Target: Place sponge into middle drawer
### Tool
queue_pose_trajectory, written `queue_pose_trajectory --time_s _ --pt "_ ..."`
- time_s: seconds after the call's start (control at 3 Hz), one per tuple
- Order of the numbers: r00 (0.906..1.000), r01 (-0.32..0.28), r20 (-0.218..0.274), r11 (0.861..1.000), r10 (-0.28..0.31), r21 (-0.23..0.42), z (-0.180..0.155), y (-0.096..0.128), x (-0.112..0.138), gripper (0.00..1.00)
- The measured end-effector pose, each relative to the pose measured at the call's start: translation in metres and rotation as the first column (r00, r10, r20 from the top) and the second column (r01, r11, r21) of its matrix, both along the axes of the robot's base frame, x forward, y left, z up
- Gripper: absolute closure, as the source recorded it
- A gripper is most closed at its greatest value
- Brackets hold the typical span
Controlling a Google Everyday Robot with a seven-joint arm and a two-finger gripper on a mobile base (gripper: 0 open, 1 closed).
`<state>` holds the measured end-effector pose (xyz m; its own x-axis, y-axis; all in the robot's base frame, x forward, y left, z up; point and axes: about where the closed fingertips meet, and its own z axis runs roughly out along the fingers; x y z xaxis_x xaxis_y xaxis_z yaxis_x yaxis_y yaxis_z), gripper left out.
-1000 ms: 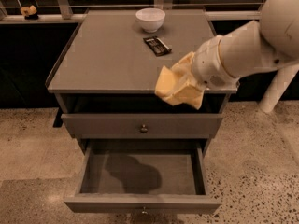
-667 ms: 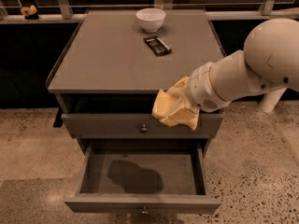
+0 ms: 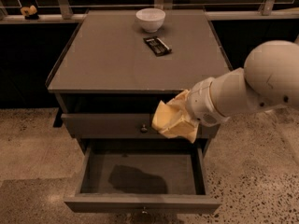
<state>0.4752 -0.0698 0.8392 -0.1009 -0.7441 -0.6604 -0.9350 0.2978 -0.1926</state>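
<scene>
Presently claw [image 3: 187, 116] grips sponge [image 3: 172, 121] aloft before upper drawer front [image 3: 103, 125], right of its knob [image 3: 144, 129], over pulled-out middle drawer's [image 3: 140, 203] rear right corner; open air beneath sponge.

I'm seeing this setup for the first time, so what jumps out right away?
The white arm comes in from the right, its gripper holding the pale yellow sponge over the pulled-open middle drawer. Behind, a white bowl and a dark wrapped bar sit on the tabletop.
</scene>
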Motion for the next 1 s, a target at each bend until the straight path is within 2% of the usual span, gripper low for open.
queue_pose_trajectory --time_s 0.33,0.67,1.0 --pt "0.9984 0.023 -0.052 0.999 -0.020 0.047 -0.049 0.003 -0.023 1.00" --pt "0.9943 0.045 -0.099 0.997 -0.039 0.066 -0.100 0.007 -0.035 1.00" --pt "0.9885 0.082 -0.132 0.995 -0.074 0.061 -0.143 0.007 -0.034 1.00"
